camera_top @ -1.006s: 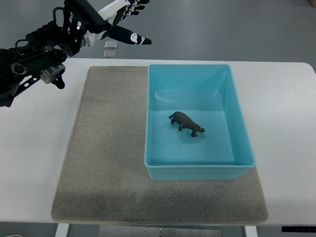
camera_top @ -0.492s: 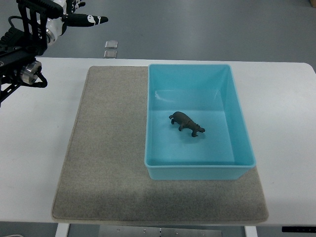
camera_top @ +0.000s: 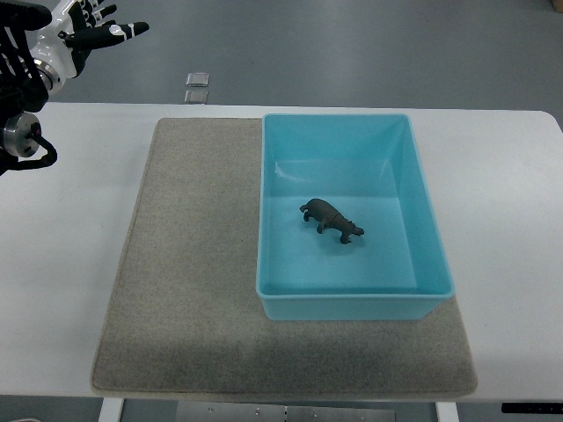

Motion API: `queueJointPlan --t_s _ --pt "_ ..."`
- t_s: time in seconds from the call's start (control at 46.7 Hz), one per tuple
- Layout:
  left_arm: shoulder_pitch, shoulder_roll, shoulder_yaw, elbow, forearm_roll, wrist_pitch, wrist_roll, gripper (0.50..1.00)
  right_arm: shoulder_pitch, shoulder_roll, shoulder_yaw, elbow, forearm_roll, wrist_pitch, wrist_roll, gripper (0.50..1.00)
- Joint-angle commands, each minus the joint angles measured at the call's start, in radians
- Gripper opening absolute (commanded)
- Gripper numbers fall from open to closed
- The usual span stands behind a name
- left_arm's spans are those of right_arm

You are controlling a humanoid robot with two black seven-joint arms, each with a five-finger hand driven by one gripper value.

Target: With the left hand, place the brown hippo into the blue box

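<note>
While my left hand (camera_top: 84,33) hovers at the far left corner, fingers (camera_top: 123,30) spread and holding nothing, I see the brown hippo (camera_top: 332,219) standing inside the blue box (camera_top: 422,202) on the grey mat (camera_top: 189,264).

A grey mat (camera_top: 193,290) lay on a white table (camera_top: 62,264). At 11 o'clock beyond the table, two small square tiles (camera_top: 197,86) sat on the floor (camera_top: 369,44).

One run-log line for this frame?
hippo: in blue box | left hand: open, empty, top-left corner | right: not in view
</note>
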Motion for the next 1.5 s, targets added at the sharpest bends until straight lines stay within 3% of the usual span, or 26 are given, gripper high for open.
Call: queueJointPlan --t_s 0.0,0.193,1.476 --pt "0.068 -0.002 -0.097 -0.006 -0.006 0.0 0.001 0.996 0.0 0.0 0.0 0.0 0.0 0.0 0.0 0.936" --pt "0.198 -0.002 -0.259 -0.064 0.007 0.002 0.002 0.996 0.0 0.0 0.0 0.0 0.0 0.0 0.0 0.936" --pt "0.287 -0.123 -0.339 -0.066 0.005 0.011 -0.012 0.996 0.0 0.0 0.0 0.0 0.002 0.001 0.0 0.936"
